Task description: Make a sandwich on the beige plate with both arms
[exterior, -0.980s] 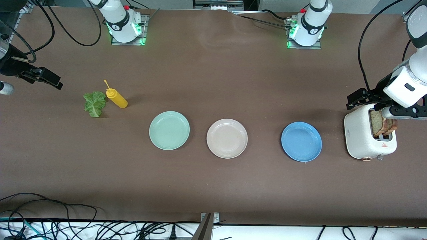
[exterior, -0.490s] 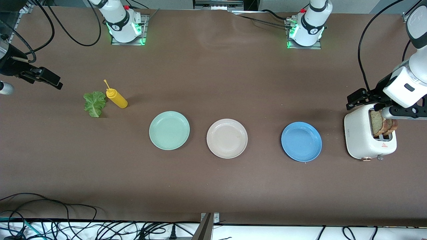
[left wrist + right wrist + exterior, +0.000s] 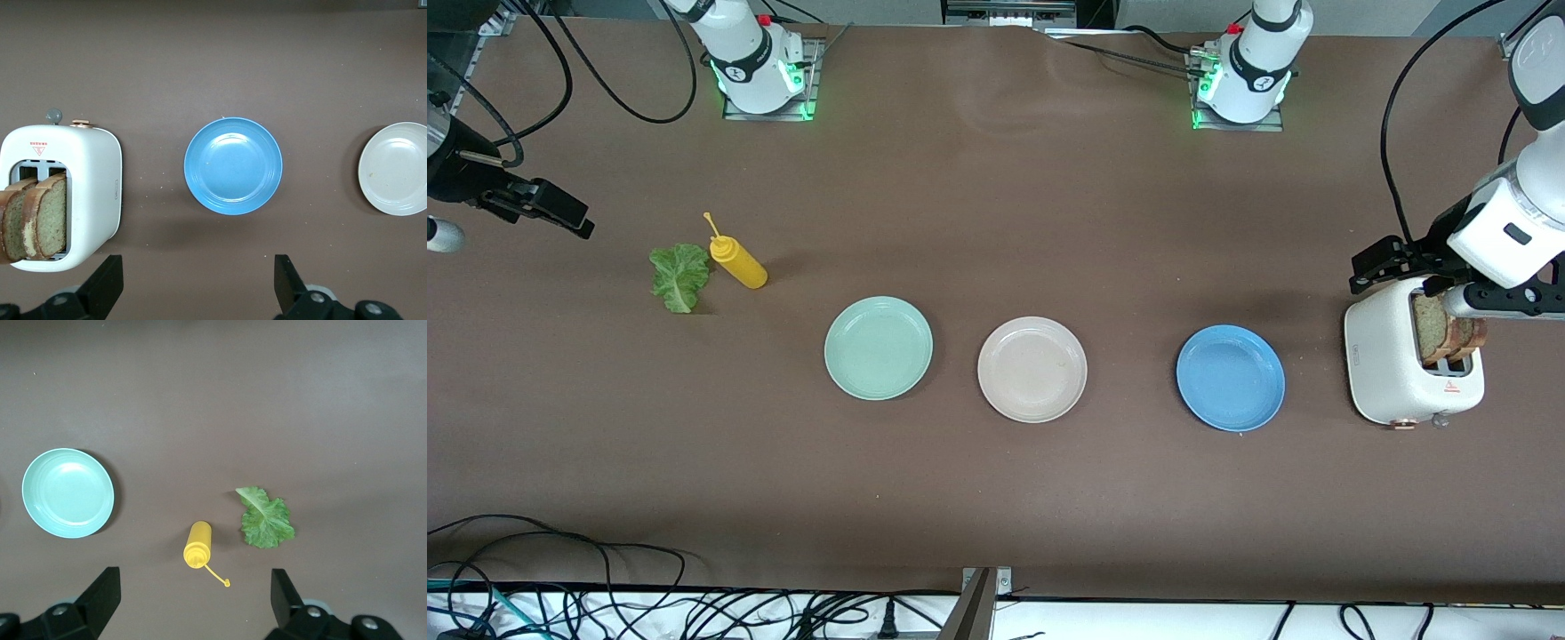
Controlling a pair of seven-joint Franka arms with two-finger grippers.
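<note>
Front view: 3 plates, beige plate (image 3: pixel 1032 369) bare; 2 bread slices (image 3: pixel 1440 328) in toaster (image 3: pixel 1392 369); both jaws open.

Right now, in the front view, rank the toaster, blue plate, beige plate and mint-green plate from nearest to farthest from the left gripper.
From the left gripper:
1. Toaster, right under it, at the left arm's end.
2. Blue plate, beside the toaster.
3. Beige plate, mid-table.
4. Mint-green plate, toward the right arm's end.

A brown matte surface (image 3: pixel 996 498) fills the scene, evenly lit; black cables (image 3: pixel 605 604) tangle along its near edge.
</note>
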